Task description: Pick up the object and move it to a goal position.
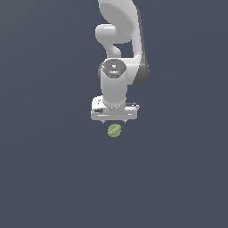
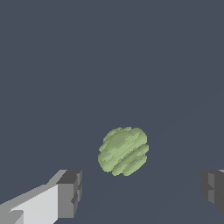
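The gripper (image 2: 142,192) is seen spread wide, nothing held, with the fingers (image 2: 70,192) at the lower edge of the wrist frame. The object (image 2: 123,151) lies unclamped just beyond them, near frame centre. Being round and bumpy, it could be nudged and rolled aside if one finger touches first during closing.

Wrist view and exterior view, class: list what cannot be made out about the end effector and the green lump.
- Finger bodies behind the fingertips: cut off by the wrist view's edge.
- Gap between fingers and green lump: too small in the exterior view, under the end effector body.
- Goal position: no marker in either view.
- Upper arm: cut by the exterior view's top edge.
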{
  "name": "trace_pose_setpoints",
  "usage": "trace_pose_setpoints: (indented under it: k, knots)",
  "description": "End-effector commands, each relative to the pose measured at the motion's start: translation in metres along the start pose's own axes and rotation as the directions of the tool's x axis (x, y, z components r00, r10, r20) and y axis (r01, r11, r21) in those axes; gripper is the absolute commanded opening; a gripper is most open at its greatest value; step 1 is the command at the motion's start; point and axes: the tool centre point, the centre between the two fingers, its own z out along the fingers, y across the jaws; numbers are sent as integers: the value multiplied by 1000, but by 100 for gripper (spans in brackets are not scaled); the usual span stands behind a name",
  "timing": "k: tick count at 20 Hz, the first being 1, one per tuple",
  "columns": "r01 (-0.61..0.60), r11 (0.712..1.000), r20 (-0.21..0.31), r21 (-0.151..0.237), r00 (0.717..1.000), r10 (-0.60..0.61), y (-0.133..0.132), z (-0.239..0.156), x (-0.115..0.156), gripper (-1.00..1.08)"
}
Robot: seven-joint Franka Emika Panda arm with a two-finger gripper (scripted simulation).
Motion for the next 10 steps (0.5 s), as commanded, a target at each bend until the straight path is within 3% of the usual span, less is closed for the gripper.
trace_pose_setpoints:
  k: [1, 10]
  knots:
    - [0, 1000, 0, 0, 1000, 0, 0, 0, 0, 100]
    - [-71, 997, 26, 4, 997, 71, 24, 2, -6, 100]
